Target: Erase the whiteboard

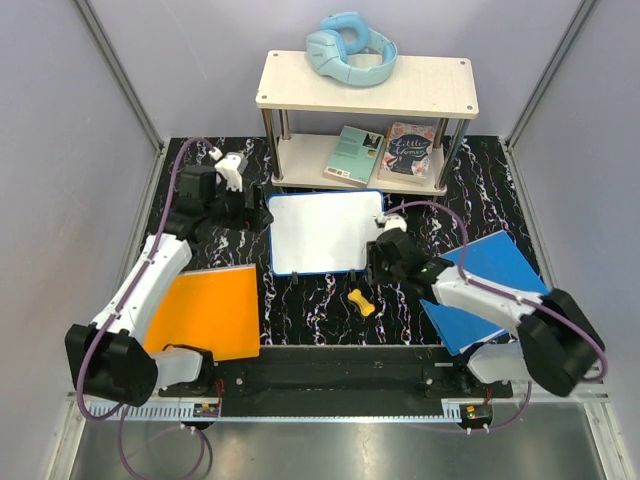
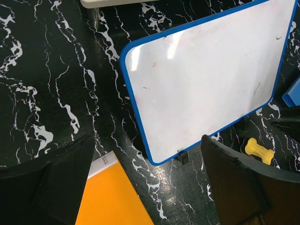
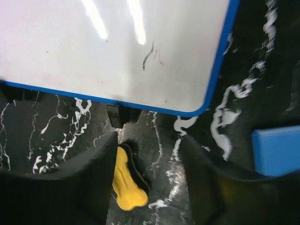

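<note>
Spread wide hung my left gripper (image 2: 146, 140), with nothing between its jaws, above the far left part of the black marbled table (image 1: 310, 315), near the left edge of the whiteboard (image 1: 325, 232). That whiteboard sat in the middle of the table, just in front of the small two-level shelf (image 1: 365, 88). Its blue-rimmed face was almost wholly white, with only a few faint dark marks, the clearest a small squiggle near its near right corner.

I held my right gripper (image 3: 147, 145) at that near right corner, jaws parted and gripping nothing. A yellow bone-shaped block (image 3: 126, 185) lay on the table under it, partly hidden by one finger. On the table, an orange panel (image 1: 205, 312) lay beside my left arm and a blue panel (image 1: 490, 290) under my right. Blue headphones (image 1: 350, 48) rested on top of the shelf.
</note>
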`<state>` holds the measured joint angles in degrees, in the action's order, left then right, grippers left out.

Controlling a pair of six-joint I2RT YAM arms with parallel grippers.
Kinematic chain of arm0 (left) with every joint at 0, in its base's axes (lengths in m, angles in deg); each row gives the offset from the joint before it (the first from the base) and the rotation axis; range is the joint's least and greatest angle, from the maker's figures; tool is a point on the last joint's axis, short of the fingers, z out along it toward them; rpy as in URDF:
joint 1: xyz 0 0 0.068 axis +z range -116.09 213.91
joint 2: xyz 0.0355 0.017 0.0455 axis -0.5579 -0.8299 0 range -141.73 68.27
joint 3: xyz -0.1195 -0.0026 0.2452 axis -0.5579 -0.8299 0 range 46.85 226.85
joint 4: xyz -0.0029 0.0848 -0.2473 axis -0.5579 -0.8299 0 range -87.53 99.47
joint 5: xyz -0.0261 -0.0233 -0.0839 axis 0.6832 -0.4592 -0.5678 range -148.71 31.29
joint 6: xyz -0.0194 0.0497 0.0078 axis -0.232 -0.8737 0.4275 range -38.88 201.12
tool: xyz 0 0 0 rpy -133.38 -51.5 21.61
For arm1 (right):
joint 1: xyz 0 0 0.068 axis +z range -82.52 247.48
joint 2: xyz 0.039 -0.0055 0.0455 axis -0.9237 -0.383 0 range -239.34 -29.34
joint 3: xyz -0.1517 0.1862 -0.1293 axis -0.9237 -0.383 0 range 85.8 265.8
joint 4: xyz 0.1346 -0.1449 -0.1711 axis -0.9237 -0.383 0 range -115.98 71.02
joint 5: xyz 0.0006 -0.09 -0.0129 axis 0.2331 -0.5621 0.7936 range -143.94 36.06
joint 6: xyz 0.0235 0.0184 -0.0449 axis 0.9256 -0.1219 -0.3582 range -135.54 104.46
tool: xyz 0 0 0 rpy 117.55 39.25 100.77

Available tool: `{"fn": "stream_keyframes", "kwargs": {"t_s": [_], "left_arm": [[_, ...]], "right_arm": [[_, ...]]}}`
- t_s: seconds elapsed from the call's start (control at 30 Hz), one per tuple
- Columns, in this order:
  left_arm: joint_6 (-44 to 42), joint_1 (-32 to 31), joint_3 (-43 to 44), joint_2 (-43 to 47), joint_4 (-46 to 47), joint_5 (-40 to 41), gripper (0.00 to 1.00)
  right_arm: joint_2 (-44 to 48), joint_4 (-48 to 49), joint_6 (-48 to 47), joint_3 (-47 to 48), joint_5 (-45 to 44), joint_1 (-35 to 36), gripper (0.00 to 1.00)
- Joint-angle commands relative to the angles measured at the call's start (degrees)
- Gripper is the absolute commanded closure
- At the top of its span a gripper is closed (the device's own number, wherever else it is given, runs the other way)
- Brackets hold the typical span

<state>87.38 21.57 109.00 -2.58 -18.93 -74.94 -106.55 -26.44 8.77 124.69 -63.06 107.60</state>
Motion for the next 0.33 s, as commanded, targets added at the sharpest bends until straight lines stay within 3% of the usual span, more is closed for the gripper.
{"fn": "stream_keyframes", "kwargs": {"t_s": [0.0, 0.07, 0.1, 0.3], "left_arm": [[1.91, 0.21, 3.33, 3.61, -0.16, 4.1, 0.01], [1.74, 0.21, 3.24, 4.31, -0.16, 4.02, 0.01], [1.56, 0.3, 3.07, 5.01, 0.01, 3.84, 0.01], [0.77, 0.21, 1.4, 7.48, 1.07, 2.43, 0.01]], "right_arm": [[10.57, -6.94, -0.58, 5.13, -7.57, 0.05, 0.24], [14.26, -8.26, -0.76, 6.36, -10.29, -0.04, 0.07], [15.06, -9.05, -0.85, 7.33, -11.17, -0.04, 0.04], [17.44, -10.82, -0.85, 10.23, -16.71, -0.22, 0.0]]}}
